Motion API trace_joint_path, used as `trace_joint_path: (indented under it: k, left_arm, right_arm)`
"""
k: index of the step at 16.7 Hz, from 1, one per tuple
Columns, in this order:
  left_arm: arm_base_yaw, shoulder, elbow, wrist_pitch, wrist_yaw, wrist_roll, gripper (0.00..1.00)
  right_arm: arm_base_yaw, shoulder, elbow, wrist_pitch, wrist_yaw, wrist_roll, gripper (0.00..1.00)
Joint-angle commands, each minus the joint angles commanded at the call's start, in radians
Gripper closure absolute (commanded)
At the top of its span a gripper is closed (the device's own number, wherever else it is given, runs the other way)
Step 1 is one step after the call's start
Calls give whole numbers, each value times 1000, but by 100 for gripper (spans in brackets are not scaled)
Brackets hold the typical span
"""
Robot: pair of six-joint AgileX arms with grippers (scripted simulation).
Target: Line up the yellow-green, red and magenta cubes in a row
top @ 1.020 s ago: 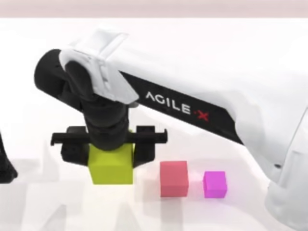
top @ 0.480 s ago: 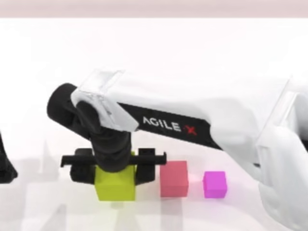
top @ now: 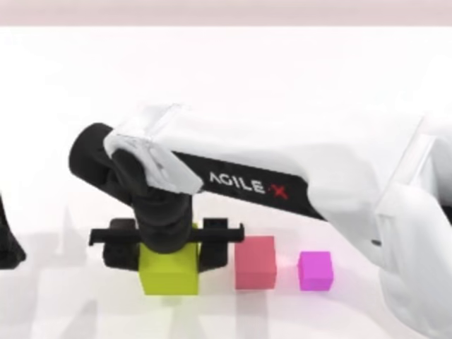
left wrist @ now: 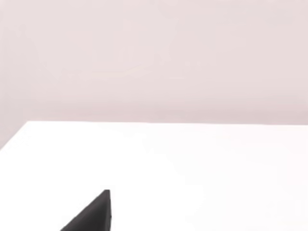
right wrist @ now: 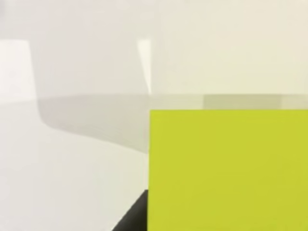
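The right end effector (top: pixel 167 244) stands over the large matte yellow-green cube (top: pixel 169 268) at about seven o'clock on the white surface (top: pixel 282 85), its dark fingers (top: pixel 214 244) set wide on either flank of the cube, which sits between them; whether they press its sides cannot be told; the right wrist view is filled largely by the yellow-green cube (right wrist: pixel 226 168) against the pale surface. Just beside it toward three o'clock lies the mid-sized pinkish-red matte cube (top: pixel 255 262), close to the nearer finger, and beyond that, a small gap on, the smallest bright magenta cube (top: pixel 315 270); the three lie in one line. The left end effector (top: pixel 6 244) is parked at the nine o'clock edge; I cannot tell how its fingers stand. Against half a second ago nothing appears to have shifted; a second ago the right arm reached higher and farther left.
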Motion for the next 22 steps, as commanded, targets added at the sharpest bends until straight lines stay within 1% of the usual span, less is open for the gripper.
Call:
trace_joint_path:
  k: [8, 9, 18, 20, 22]
  left_arm:
    - [0, 0, 0, 0, 0, 0, 0]
    - [0, 0, 0, 0, 0, 0, 0]
    - [0, 0, 0, 0, 0, 0, 0]
    - [0, 0, 0, 0, 0, 0, 0]
    - [0, 0, 0, 0, 0, 0, 0]
  right_arm:
    - [0, 0, 0, 0, 0, 0, 2]
    - [0, 0, 0, 0, 0, 0, 0]
    - [-1, 0, 4, -4, 0, 0, 0]
    - [2, 2, 42, -42, 0, 0, 0]
    - [3, 1, 118, -117, 0, 3, 0]
